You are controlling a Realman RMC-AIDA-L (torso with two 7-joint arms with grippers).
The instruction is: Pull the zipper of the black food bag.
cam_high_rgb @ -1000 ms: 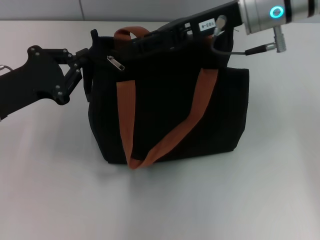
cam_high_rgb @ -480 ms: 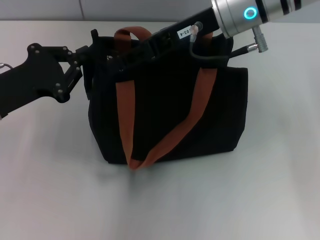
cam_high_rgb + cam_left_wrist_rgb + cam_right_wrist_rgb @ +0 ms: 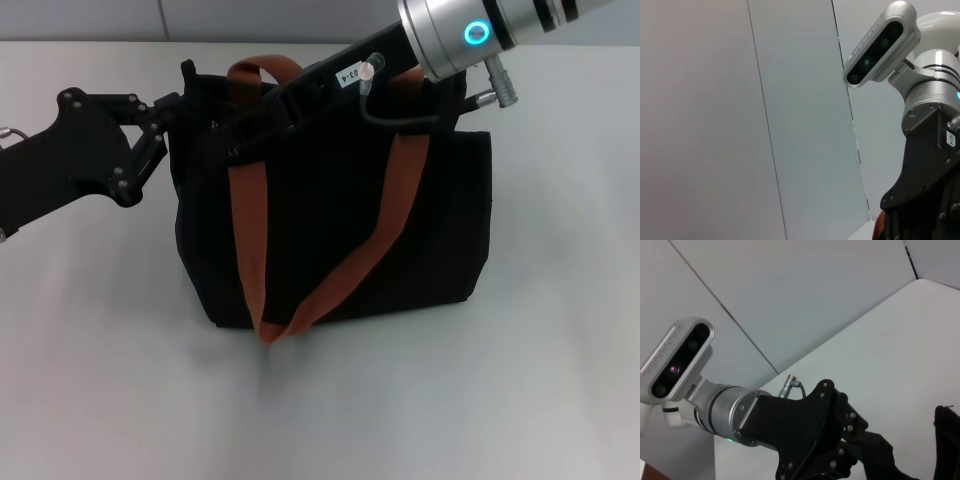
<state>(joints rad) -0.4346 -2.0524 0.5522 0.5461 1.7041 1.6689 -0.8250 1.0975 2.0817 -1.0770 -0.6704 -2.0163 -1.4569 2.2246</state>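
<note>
The right gripper (image 3: 235, 135) lies low across the top of the black food bag (image 3: 340, 230), reaching from the far right toward the bag's left upper edge; its black body runs along the top opening, and its tip sits at the spot just behind the left strap. Whether its fingers are spread or closed cannot be told, since black fingers merge with black fabric in the head view and its own wrist view does not show them. The zipper pull itself cannot be made out; the tip of the right gripper covers that part of the top edge. The left gripper (image 3: 165, 125) is at the bag's upper left corner, its fingers (image 3: 172, 112) pressed against the fabric edge there and appearing clamped on that corner, with the linkage folded in close; the right wrist view shows the same gripper (image 3: 860, 450) with dark fabric bunched at its fingertips. The bag stands upright at the middle of the white table (image 3: 120, 380), one orange-brown handle (image 3: 250, 230) draped in a loop down the near face and the other standing up at the back top edge. The left wrist view shows the right arm's camera housing (image 3: 880, 45), silver wrist and black gripper body, a bit of orange-brown strap, and a pale wall (image 3: 740, 120) behind.
</note>
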